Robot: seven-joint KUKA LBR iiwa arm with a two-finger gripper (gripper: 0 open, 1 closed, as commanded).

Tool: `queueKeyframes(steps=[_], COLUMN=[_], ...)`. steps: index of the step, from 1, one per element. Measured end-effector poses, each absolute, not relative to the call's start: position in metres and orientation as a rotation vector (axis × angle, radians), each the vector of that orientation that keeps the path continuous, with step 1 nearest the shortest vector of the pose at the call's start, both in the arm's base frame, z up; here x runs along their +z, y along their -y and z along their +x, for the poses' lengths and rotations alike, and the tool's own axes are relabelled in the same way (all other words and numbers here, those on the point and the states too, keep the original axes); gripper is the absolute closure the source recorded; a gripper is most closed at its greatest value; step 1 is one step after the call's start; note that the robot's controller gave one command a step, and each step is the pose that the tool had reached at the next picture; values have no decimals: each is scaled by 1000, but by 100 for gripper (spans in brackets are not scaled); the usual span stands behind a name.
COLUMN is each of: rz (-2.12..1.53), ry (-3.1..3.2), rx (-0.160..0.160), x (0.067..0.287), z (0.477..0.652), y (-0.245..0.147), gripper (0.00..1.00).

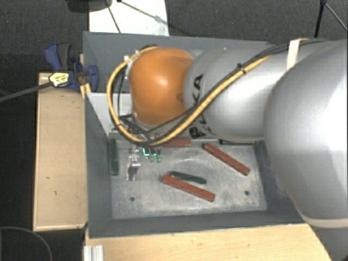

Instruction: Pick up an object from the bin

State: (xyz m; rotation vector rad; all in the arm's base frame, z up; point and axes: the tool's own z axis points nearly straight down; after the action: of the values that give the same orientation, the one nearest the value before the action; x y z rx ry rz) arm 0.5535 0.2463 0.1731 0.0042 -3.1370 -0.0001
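Arm: silver KUKA iiwa, comes in from the right, covers the upper right part of the bin.
Wrist: orange cover, rounded, sits over the bin's upper left; small green light glows just under it.
Gripper: metal tip pokes out below the orange cover, low over the left part of the bin floor. Open or closed: can't tell, cover hides most of it.
Bin: grey metal, sloped walls, floor scuffed pale.
Left green bar: dark-green thin stick, lies lengthwise along the left wall. Nearest thing to the gripper, just beside it on the wall side, w/ a narrow gap between.
Mid green bar: dark-green stick approx. mid-floor, right of the gripper, slightly tilted.
Front red bar: red-brown stick right beside the mid green bar on the near side, nearly parallel; touching or not, can't tell.
Right red bar: red-brown stick, slants down to the right, well apart from the gripper.
Back red bar: red-brown, mostly under the arm, a short strip visible.
Pick candidate: which bar is meant can't be told; the left green bar lies closest to the tip.
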Motion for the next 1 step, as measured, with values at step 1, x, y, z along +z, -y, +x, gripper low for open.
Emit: queueKeyframes(steps=[1], rz=[-3], ry=[3144], rx=[-2], x=[177], z=[556], y=[-245], gripper=[0])
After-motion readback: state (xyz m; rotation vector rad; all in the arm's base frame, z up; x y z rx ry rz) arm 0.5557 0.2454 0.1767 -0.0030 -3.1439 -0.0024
